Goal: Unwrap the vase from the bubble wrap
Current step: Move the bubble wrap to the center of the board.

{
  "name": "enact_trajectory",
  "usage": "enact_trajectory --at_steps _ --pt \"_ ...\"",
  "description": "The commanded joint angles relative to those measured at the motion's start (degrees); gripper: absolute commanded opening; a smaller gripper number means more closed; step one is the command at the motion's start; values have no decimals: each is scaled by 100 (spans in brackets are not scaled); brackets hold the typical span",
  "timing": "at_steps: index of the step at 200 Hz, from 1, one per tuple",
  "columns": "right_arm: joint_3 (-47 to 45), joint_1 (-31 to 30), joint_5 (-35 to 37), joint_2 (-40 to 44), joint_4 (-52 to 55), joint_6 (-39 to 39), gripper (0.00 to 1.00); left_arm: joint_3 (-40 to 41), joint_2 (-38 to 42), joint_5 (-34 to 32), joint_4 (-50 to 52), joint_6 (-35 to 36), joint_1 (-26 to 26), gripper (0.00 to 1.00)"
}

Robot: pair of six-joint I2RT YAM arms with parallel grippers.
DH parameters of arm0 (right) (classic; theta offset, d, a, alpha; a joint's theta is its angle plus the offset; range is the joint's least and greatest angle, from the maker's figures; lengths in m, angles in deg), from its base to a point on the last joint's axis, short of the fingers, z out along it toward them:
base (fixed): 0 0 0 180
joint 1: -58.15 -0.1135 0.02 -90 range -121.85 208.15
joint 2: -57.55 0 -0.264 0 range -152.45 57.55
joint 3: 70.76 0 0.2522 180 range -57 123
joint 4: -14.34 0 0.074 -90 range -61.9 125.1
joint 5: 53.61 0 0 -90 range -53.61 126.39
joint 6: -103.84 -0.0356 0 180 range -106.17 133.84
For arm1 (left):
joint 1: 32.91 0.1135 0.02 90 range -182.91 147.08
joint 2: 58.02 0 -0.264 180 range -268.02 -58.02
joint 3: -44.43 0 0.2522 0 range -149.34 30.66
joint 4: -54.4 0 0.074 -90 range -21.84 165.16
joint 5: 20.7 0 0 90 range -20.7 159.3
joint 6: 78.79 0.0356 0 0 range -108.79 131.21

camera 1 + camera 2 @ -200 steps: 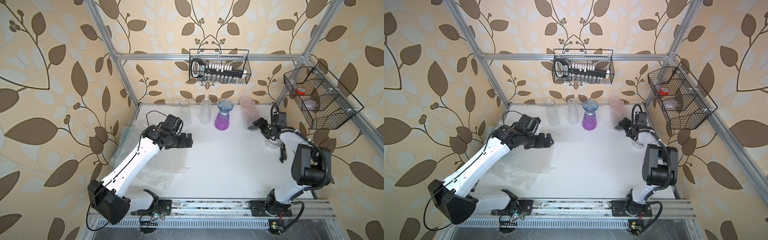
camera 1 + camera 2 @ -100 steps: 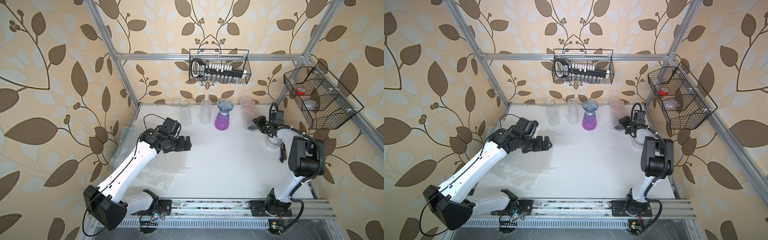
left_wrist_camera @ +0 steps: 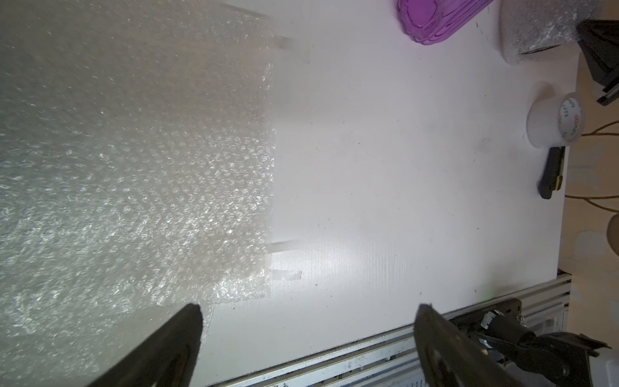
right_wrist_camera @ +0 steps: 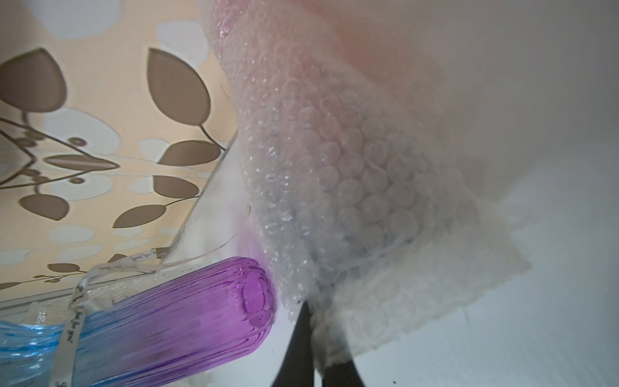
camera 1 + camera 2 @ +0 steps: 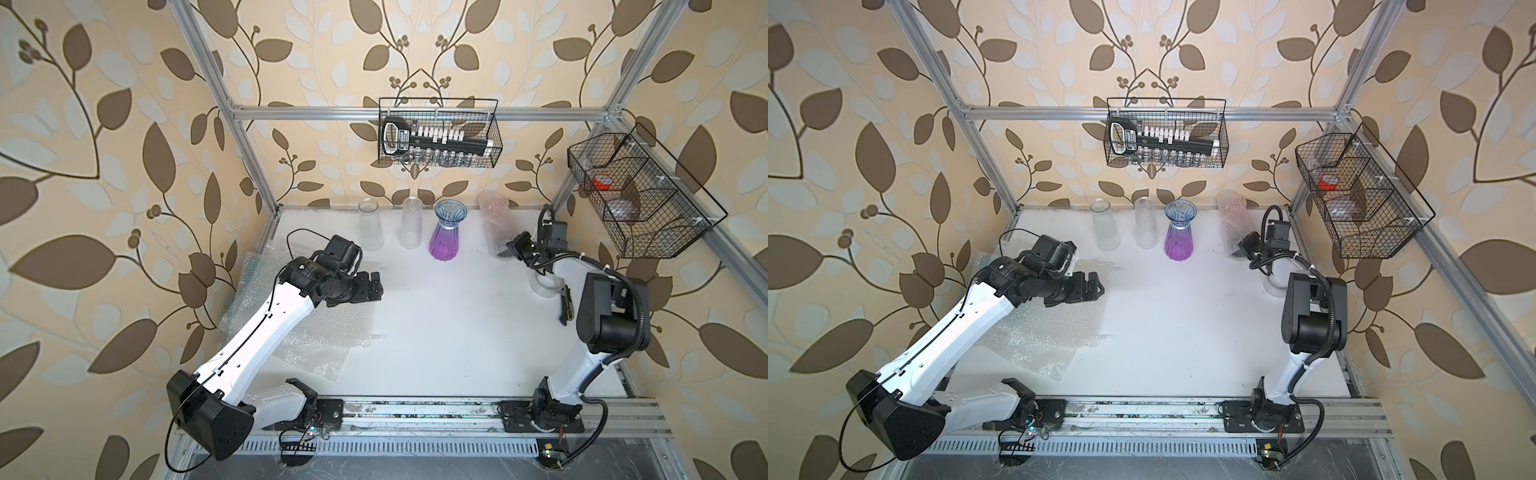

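Note:
The vase (image 5: 494,208) stands at the back right of the table, pinkish through the bubble wrap (image 5: 498,232) rolled round it; both top views show it (image 5: 1232,216). My right gripper (image 5: 510,250) is at its base, shut on the wrap's lower edge. In the right wrist view the dark fingers (image 4: 301,335) pinch the crinkled bubble wrap (image 4: 351,187) between them. My left gripper (image 5: 372,286) hovers open and empty over the left middle of the table, beside flat loose sheets (image 5: 324,332). In the left wrist view its gripper (image 3: 308,308) is wide apart over bare table.
An unwrapped purple-and-blue vase (image 5: 446,237) stands just left of the wrapped one, then two clear vases (image 5: 411,226) (image 5: 369,226). A white tape roll (image 5: 546,284) and a black cutter (image 5: 565,305) lie near the right arm. Wire baskets (image 5: 438,133) (image 5: 640,195) hang above.
My right gripper has closed on the lower edge of the wrap at the vase's base. The left arm has barely moved, still open.

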Motion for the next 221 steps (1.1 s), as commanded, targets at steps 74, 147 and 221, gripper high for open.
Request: enact_trajectory --at_steps 74,147,221 --pt "-1388 -506 324 1760 217 -101 0 356 98 96 -104 4 -11 99" --pt "-2778 -1490 675 4096 1812 -454 0 431 -105 382 -445 179 -11 99" --pt "-3275 -3217 984 5386 3006 -1310 2 317 -665 1012 -926 31 -20 99"
